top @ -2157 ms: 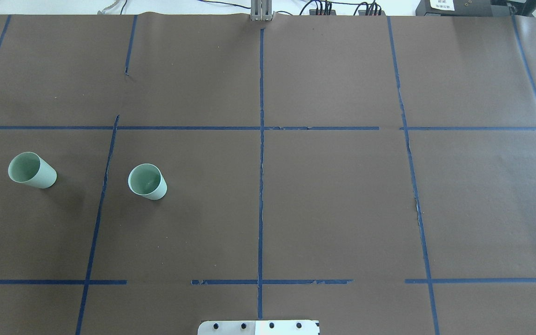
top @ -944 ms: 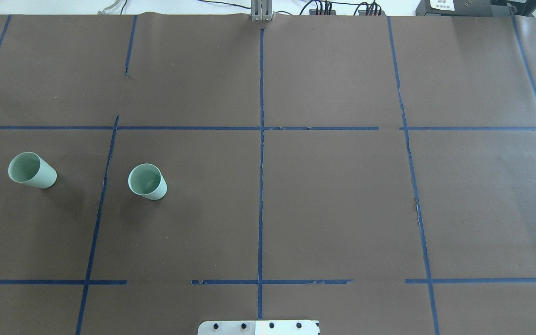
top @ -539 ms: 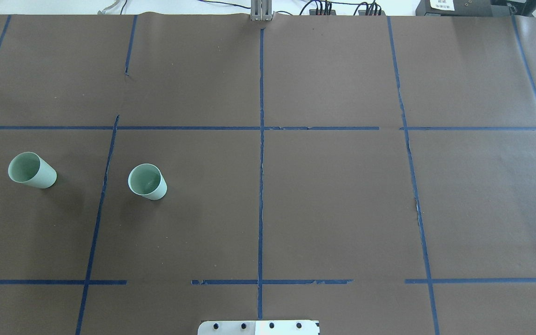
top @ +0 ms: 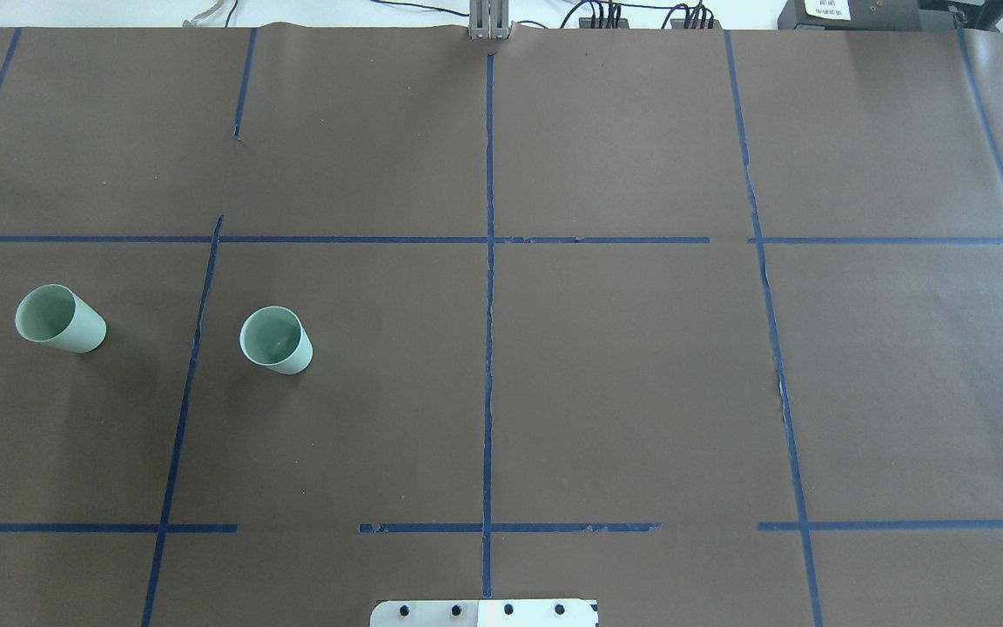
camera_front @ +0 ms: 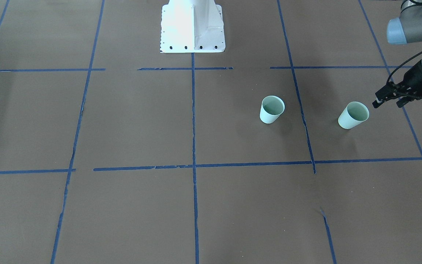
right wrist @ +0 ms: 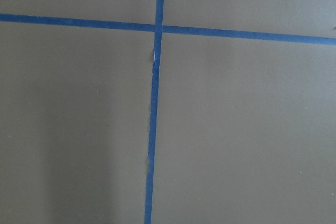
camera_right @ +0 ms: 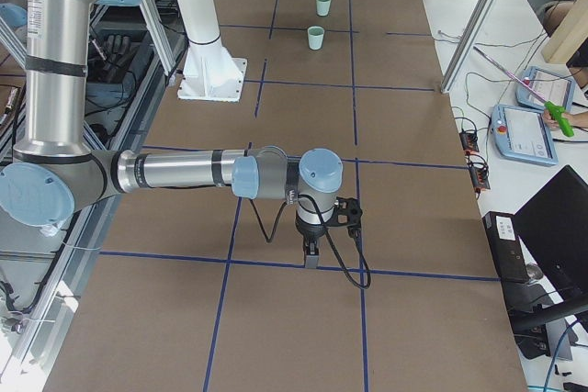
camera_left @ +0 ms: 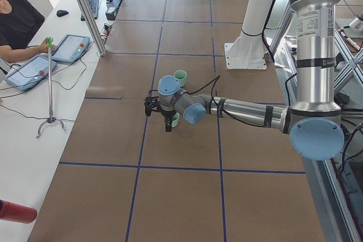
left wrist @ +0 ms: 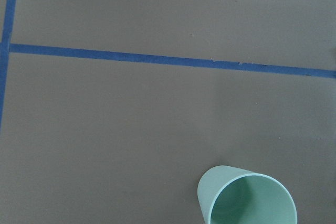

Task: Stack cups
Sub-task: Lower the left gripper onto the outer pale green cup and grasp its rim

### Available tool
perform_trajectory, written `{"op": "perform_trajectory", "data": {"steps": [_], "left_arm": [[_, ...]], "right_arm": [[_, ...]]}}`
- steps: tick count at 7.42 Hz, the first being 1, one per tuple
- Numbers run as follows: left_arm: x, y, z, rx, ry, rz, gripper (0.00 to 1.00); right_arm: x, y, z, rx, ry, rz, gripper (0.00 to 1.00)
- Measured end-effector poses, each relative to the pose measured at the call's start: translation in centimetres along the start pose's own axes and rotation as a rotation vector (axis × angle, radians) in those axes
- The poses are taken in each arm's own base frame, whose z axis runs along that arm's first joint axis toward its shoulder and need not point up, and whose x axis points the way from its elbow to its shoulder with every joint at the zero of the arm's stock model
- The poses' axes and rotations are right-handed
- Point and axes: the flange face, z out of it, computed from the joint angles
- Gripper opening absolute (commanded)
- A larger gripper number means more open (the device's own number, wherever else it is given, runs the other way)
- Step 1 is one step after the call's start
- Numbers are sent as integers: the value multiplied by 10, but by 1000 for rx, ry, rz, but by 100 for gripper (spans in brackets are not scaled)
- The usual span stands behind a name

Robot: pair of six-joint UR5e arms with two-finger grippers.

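Mint-green cup point(camera_front: 353, 116), far right of the front view, upright; left gripper point(camera_front: 386, 103), fingers parted, to be lowered astride its wall. Right gripper point(camera_right: 310, 260): open.

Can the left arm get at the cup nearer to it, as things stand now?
Probably yes: the left gripper hangs just beside that cup, jaws apart, and nothing stands between them.

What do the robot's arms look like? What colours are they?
The left arm and right arm are shiny silver tubes with round light-blue caps at the joints. The left gripper is black, and a thin black cable loops to it.
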Motion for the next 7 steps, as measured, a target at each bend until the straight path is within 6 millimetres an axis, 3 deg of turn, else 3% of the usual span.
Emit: {"op": "perform_trajectory", "data": {"steps": [5,6,7], "left_arm": [[16,2,36,-40,-15,27,100],[19,2,43,-49,-20,35,92],[22,0,50,-55,-23,39,70]], "right_arm": [[0,0,0,-1,0,0,100],[0,0,0,0,0,0,100],[0,0,0,0,0,0,100]]}}
